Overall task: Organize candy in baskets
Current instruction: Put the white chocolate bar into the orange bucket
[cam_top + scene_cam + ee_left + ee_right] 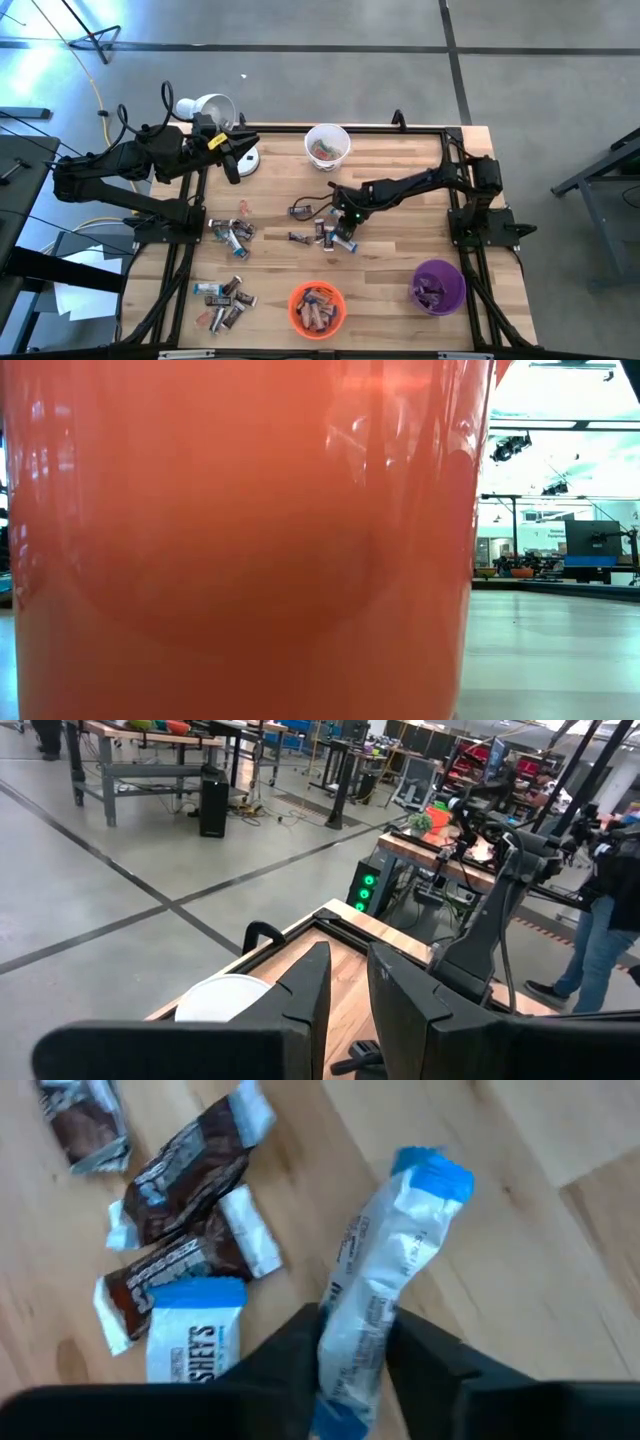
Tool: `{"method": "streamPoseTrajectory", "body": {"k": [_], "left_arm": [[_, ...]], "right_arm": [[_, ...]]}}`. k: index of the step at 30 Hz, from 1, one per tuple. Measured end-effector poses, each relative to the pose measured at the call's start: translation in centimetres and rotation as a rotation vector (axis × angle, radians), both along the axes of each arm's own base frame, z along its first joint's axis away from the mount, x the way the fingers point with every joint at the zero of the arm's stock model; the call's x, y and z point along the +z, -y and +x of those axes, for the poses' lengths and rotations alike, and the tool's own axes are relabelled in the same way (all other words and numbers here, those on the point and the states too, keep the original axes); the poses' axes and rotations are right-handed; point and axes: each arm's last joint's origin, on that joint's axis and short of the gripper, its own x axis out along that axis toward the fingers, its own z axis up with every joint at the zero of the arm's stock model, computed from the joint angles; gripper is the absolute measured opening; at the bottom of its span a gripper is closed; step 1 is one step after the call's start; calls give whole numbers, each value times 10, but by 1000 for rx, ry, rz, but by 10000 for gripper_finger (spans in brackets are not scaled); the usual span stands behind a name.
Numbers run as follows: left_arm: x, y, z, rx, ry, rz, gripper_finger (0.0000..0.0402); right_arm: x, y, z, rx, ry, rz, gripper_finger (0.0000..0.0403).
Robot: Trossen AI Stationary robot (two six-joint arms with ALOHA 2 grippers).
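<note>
Candy [385, 1295], a blue-and-white bar, sits clamped in the right gripper [352, 1342] mid-table [400, 235], beside a HERSHEY'S piece [192, 1330]. Left gripper [345, 990], slightly apart, waits by the lamp [212, 108].

Table [400, 165] pale wood; orange basket [240, 540] glossy, probably plastic.

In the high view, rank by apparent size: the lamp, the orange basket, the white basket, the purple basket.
1. lamp, shade and base together.
2. orange basket and purple basket: they look too alike to rank.
3. white basket.
</note>
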Motion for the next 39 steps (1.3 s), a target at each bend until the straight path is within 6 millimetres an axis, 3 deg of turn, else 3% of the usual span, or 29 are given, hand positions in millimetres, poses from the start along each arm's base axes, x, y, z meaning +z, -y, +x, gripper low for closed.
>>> {"method": "streamPoseTrajectory", "body": {"k": [5,13,21,27,33,39], "left_arm": [[0,0,0,0,0,0,55],[0,0,0,-3,-15,22,55],[-2,0,-1,-4,-40,23,55],[-6,0,-1,-4,-80,24,55],[-11,0,-2,-7,-132,24,55],[-16,3,-2,-125,-185,-3,55]], "right_arm": [[1,0,-1,-50,-1,53,15],[27,-1,9,-30,7,65,39],[81,0,25,41,-42,44,33],[141,-5,34,53,-42,9,35],[201,-23,40,20,69,-93,36],[218,-47,29,-128,35,-188,37]]}}
